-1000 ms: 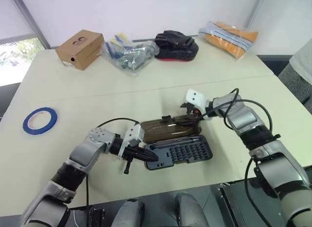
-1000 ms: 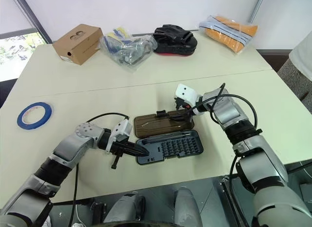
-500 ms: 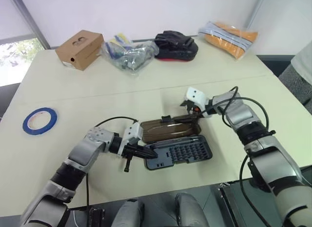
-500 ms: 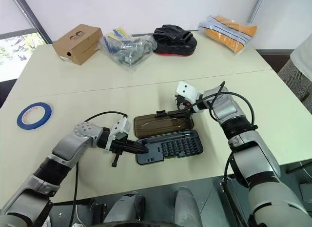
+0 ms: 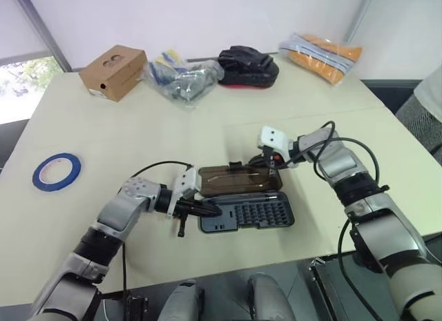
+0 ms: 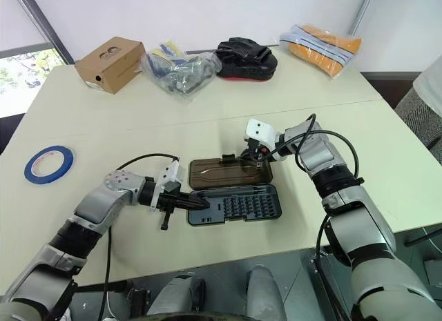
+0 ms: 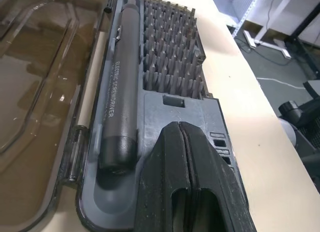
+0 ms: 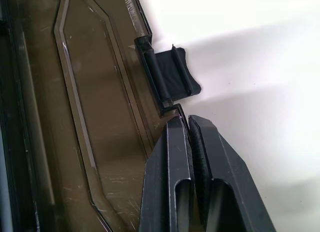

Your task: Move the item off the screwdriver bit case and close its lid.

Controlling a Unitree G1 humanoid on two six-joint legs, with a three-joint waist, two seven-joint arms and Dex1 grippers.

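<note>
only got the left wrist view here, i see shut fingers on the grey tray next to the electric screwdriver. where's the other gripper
Observer: The right gripper is shut, its tips at the edge of the smoky translucent brown lid, just beside the small black latch.
Operator: lid open or shut
Observer: Open, lying flat on the cream table behind the dark grey-blue screwdriver bit case.
Operator: and the tape
Observer: The blue ring-shaped roll of tape lies flat near the table's left edge, well apart from the case.
Operator: left gripper holding anything
Observer: No; the left gripper is shut and empty, its tips resting on the case's left end.
</note>
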